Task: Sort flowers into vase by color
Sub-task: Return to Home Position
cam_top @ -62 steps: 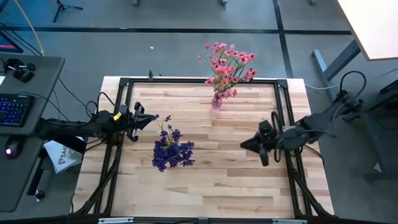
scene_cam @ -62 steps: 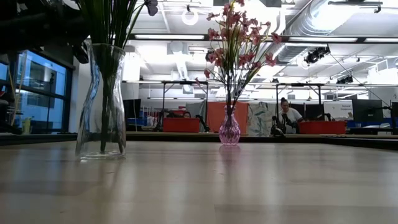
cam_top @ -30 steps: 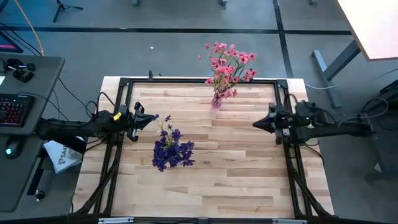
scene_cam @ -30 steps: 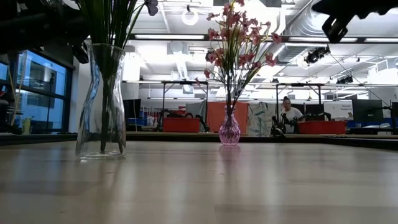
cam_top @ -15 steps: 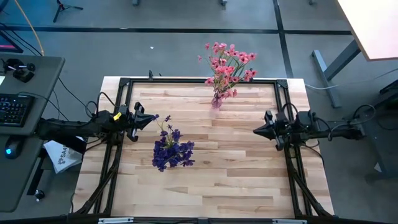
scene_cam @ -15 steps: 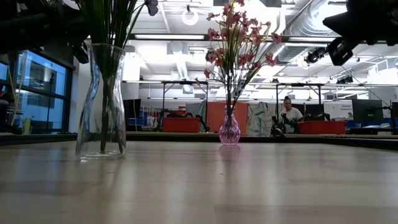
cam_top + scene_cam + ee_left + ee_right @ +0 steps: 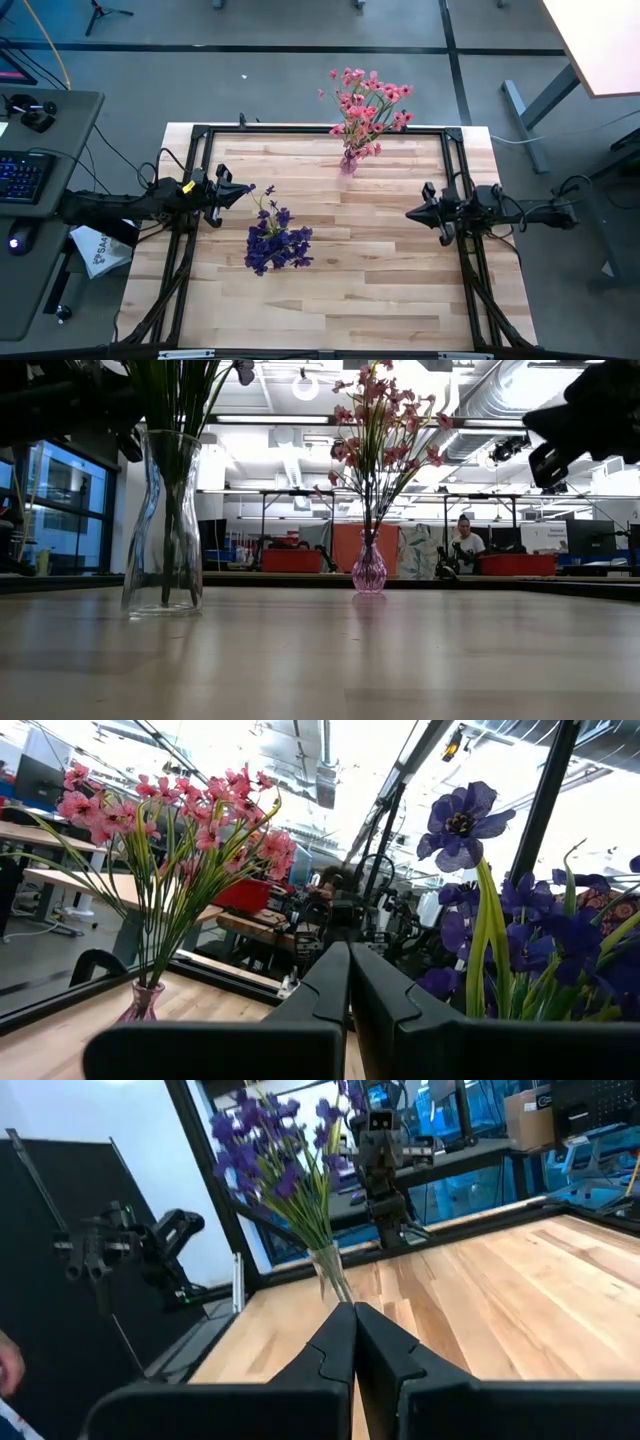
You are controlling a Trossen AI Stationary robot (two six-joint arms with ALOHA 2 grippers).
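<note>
The pink flowers (image 7: 366, 105) stand with their stems in a small pink vase (image 7: 348, 162) at the table's far edge, also in the low view (image 7: 369, 570). The purple flowers (image 7: 275, 240) stand in a clear glass vase (image 7: 163, 525) left of the middle. My left gripper (image 7: 248, 189) is shut and empty, above the table's left side, beside the purple flowers (image 7: 520, 920). My right gripper (image 7: 408, 214) is shut and empty, above the table's right side, pointing toward the purple flowers (image 7: 285, 1155).
A black frame (image 7: 320, 131) runs around the table's edges. A desk with a keyboard (image 7: 20, 175) stands off the table's left side. Bare wood (image 7: 340, 290) lies between the vases and the near edge. A person (image 7: 463, 545) sits far behind the table.
My right gripper has swung from the table's right near part toward the far edge and back a little, drawing toward the right edge, and now hangs level, pointing left. My left arm and both vases have kept still.
</note>
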